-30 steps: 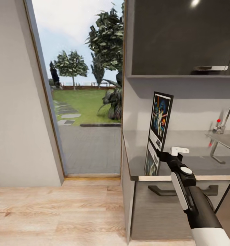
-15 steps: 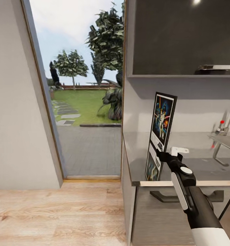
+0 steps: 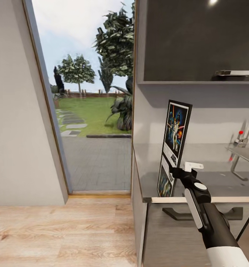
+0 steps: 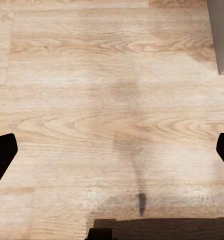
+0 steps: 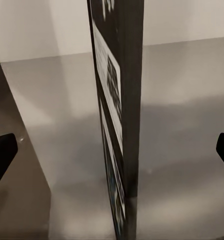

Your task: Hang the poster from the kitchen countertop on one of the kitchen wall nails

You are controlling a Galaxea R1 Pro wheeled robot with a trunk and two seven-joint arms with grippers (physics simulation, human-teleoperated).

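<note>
The poster [image 3: 175, 134] carries dark lettering in the white band under its artwork, but none of it can be read in the head view, and in the right wrist view the print is only a blur of black marks on white. Its picture is dark blue with pale figures and touches of orange and red, set in a white border and a thin black frame. It stands upright on its lower edge on the glossy grey countertop [image 3: 213, 178], near the countertop's left end, turned nearly edge-on, and its mirror image shows in the slab below it.

The right hand [image 3: 176, 171] reaches in over the countertop's front edge and meets the poster's bottom corner. In the right wrist view the poster [image 5: 117, 115] rises as a narrow dark slab between the two dark fingertips [image 5: 2, 155], which stand wide apart at either side, so the right hand is open.

The left wrist view looks down on the wooden floor [image 4: 112, 100], with the left hand's fingertips [image 4: 1, 155] spread wide and nothing between them.

A metal tap [image 3: 243, 139] stands at the countertop's far right.
</note>
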